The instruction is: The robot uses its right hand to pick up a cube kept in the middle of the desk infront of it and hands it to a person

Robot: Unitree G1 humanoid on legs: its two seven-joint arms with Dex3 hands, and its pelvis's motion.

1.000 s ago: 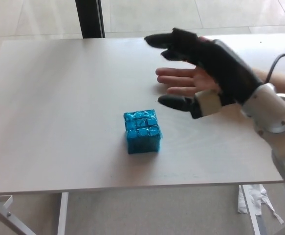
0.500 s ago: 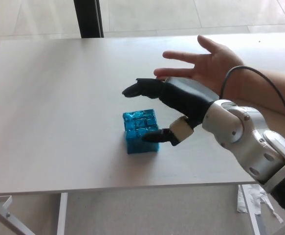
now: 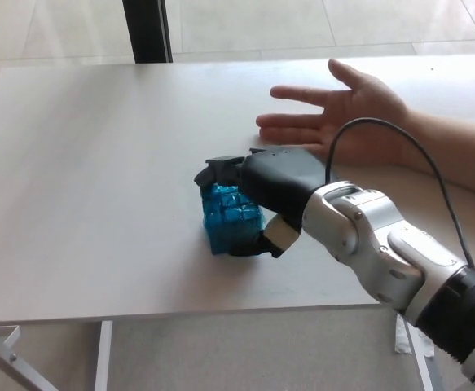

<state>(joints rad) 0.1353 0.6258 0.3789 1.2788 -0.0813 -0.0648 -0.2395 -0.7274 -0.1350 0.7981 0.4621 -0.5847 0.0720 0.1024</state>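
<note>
Near the white desk's (image 3: 98,204) middle, the robot's black right hand (image 3: 257,199) wraps fingers and thumb around the shiny blue foil-wrapped cube (image 3: 229,216), resting on the desk; beyond, a person's open palm (image 3: 347,114) awaits delivery.

Bench (image 3: 98,179): pale wood-look top, smooth, matt, faint grain. Cube (image 3: 230,218): bright blue, shiny, crinkly, looks like foil wrap. Right robot hand (image 3: 257,191): black, matt, plastic or rubber look, w/ a cream pad by the thumb. Forearm (image 3: 392,252): silver-grey shell, smooth, semi-gloss; thin black cable (image 3: 384,124), smooth. Floor (image 3: 302,24): light tiles, slight sheen.
</note>
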